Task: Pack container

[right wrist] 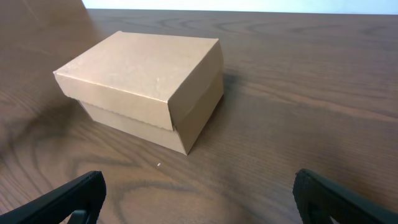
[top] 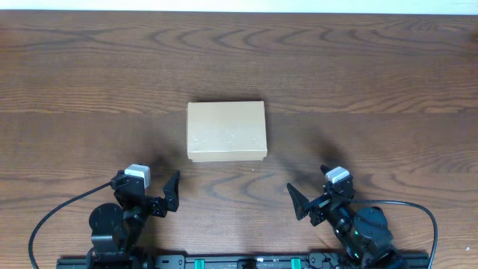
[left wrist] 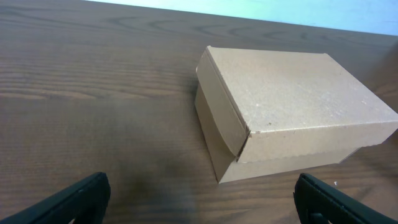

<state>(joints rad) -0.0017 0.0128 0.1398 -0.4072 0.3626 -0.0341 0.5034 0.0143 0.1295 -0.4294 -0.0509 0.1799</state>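
The container is a tan-brown cardboard box with its lid shut, standing at the middle of the wooden table. It also shows in the left wrist view and the right wrist view. My left gripper is open and empty near the front edge, to the front left of the box, with its fingers wide apart in the left wrist view. My right gripper is open and empty to the front right of the box, fingers wide apart in the right wrist view. No pens or tape roll are in view.
The dark wooden table spreads around the box. A small white speck lies on the wood just in front of the box. The arm bases and a black rail sit at the table's front edge.
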